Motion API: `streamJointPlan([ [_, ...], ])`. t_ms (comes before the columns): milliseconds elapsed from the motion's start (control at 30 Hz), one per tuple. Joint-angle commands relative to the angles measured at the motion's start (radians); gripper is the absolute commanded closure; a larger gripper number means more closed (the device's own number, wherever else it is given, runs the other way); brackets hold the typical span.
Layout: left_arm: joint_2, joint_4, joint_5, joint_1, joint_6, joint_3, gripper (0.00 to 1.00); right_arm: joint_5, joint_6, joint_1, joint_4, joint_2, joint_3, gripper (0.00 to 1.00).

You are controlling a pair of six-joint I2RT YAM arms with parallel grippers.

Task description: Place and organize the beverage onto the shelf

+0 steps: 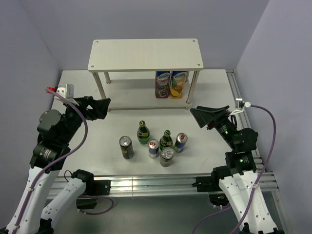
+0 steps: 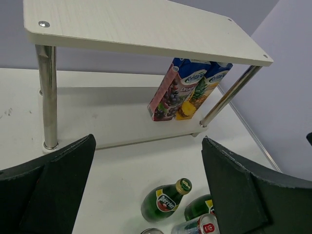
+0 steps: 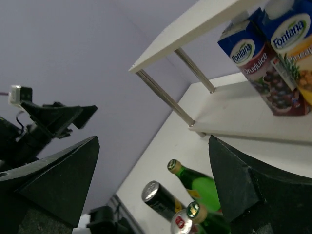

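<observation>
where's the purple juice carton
Top view: the purple carton stands on the lower board of the shelf, toward its right end, just left of the yellow carton.

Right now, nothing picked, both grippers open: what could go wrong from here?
1. The drinks stand bunched; reaching for the middle can may tip a neighbour, likeliest a bottle.
2. Two cartons fill the right end of the lower tier of the shelf; drinks slid in there could knock them.
3. The top board overhangs that tier, so a high approach may hit it.

Pale lilac walls [image 1: 146, 19] 3 sides, white table [image 1: 107, 156], even light
</observation>
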Motion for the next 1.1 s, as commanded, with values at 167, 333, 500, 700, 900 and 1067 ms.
streamJointPlan([
  [167,-0.033,0.042,-0.021,-0.001,0.026,-0.053,0.04,-0.046,0.371,0.007,0.403,-0.196,-0.285,0.0],
  [333,-0.04,0.005,-0.061,-0.001,0.028,-0.07,0.06,0.006,0.352,0.007,0.246,-0.324,-0.262,0.0],
  [500,-0.053,-0.017,-0.059,-0.001,0.01,-0.097,0.07,0.276,-0.065,0.007,-0.54,-0.301,0.118,0.0],
  [700,-0.075,-0.01,-0.053,-0.001,-0.027,-0.136,0.08,0.598,-0.222,0.005,-0.974,-0.149,0.387,0.0],
  [900,-0.075,-0.01,-0.059,-0.001,-0.027,-0.157,0.09,0.609,-0.25,0.01,-1.102,0.025,0.348,0.0],
  [1067,-0.081,-0.006,-0.059,-0.001,-0.029,-0.169,0.09,0.671,-0.267,0.164,-1.154,0.196,0.418,0.0],
])
